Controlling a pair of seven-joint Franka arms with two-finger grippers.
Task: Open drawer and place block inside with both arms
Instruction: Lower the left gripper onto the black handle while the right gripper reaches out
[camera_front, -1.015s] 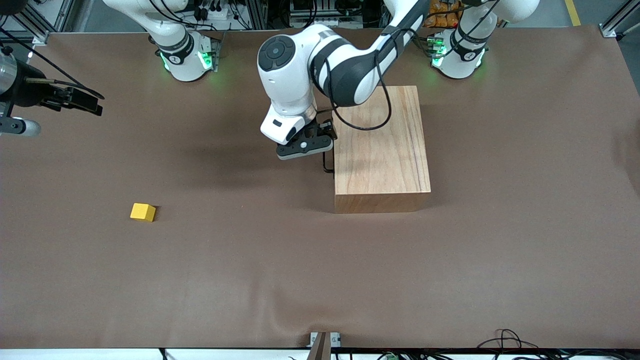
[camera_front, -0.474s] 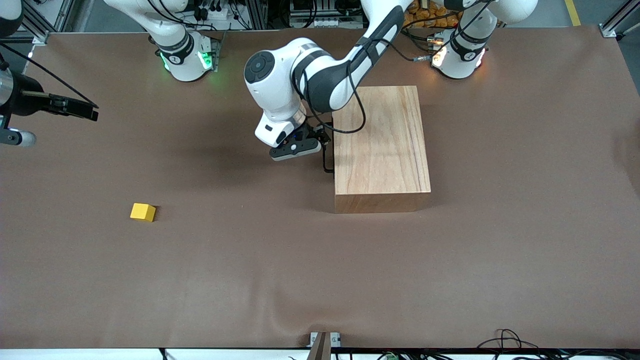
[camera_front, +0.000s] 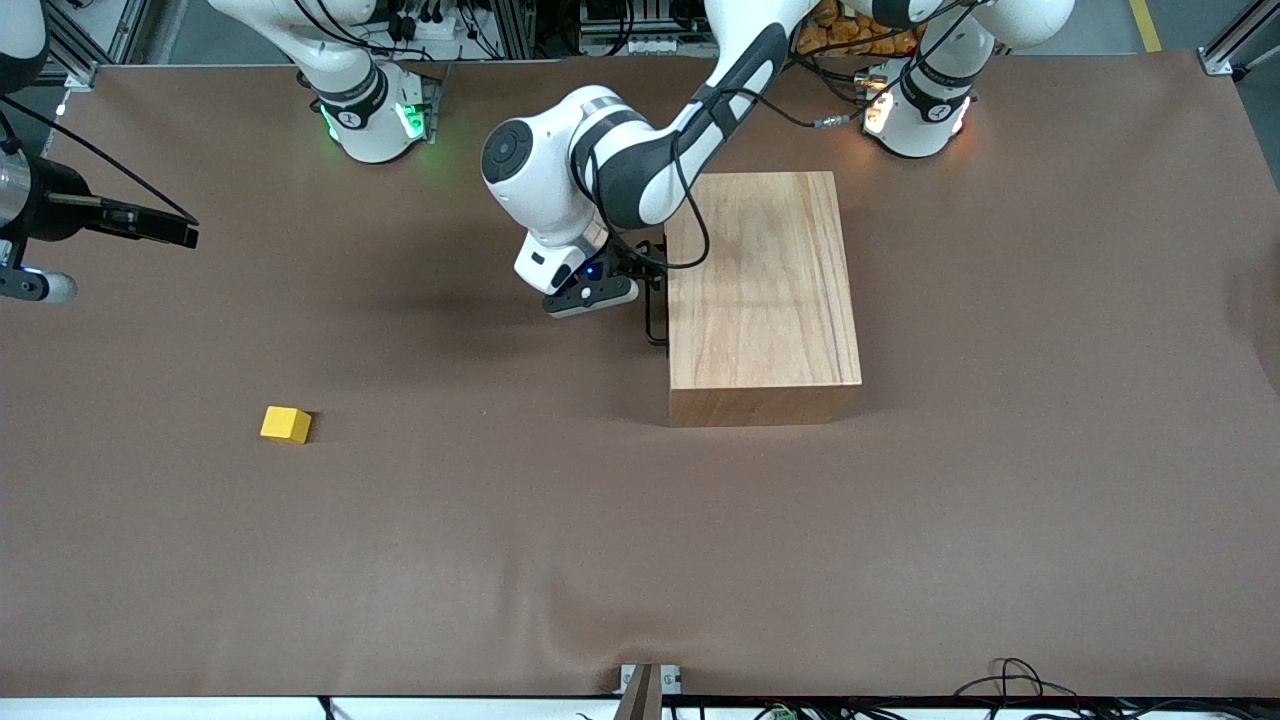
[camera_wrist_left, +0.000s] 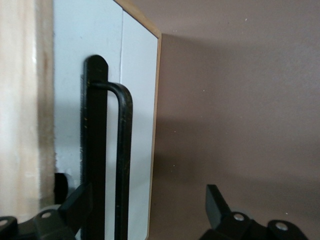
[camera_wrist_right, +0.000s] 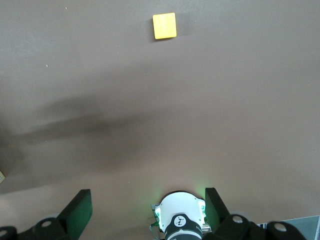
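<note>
The wooden box (camera_front: 765, 290) stands mid-table with its drawer (camera_wrist_left: 136, 95) shut, the pale front panel facing the right arm's end. My left gripper (camera_front: 640, 283) is at that panel. It is open, and its fingers straddle the black handle (camera_wrist_left: 123, 150) without touching it, seen between them in the left wrist view (camera_wrist_left: 146, 195). The handle (camera_front: 655, 322) shows at the box's edge. The yellow block (camera_front: 286, 424) lies on the table toward the right arm's end, nearer to the front camera than the box. My right gripper (camera_front: 160, 228) hangs open and empty high over that end, with the block (camera_wrist_right: 164, 26) in its view.
The brown mat (camera_front: 640, 540) covers the whole table. The right arm's base (camera_front: 372, 115) and the left arm's base (camera_front: 915, 110) stand along the edge farthest from the front camera. Cables (camera_front: 1010, 680) lie at the nearest edge.
The left arm has lowered and drawn its gripper in toward the drawer front at the handle. The left base's light went from green to orange. The right gripper shifted slightly.
</note>
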